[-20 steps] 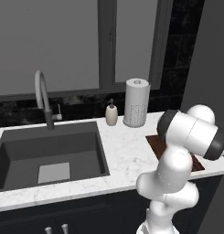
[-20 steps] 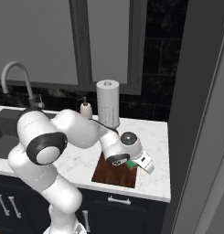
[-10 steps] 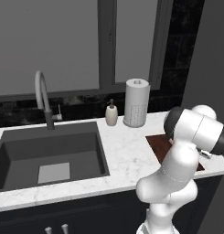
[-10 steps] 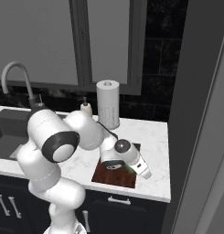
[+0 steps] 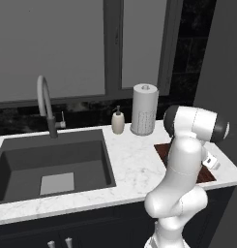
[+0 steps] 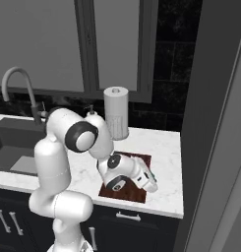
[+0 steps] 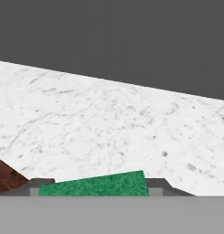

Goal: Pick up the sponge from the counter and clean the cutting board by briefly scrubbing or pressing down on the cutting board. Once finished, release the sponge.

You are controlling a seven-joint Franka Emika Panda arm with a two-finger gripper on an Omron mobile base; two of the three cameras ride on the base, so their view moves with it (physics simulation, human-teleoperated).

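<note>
Claw (image 7: 98, 189) lower, gripping sponge (image 7: 97, 184)

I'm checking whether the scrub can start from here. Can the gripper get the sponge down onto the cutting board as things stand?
Probably yes. The gripper has the sponge between its fingers, low over the counter just right of the cutting board, and nothing seems to lie on the board.

Rough green sponge (image 7: 98, 185), veined marble counter (image 7: 109, 123)
</note>
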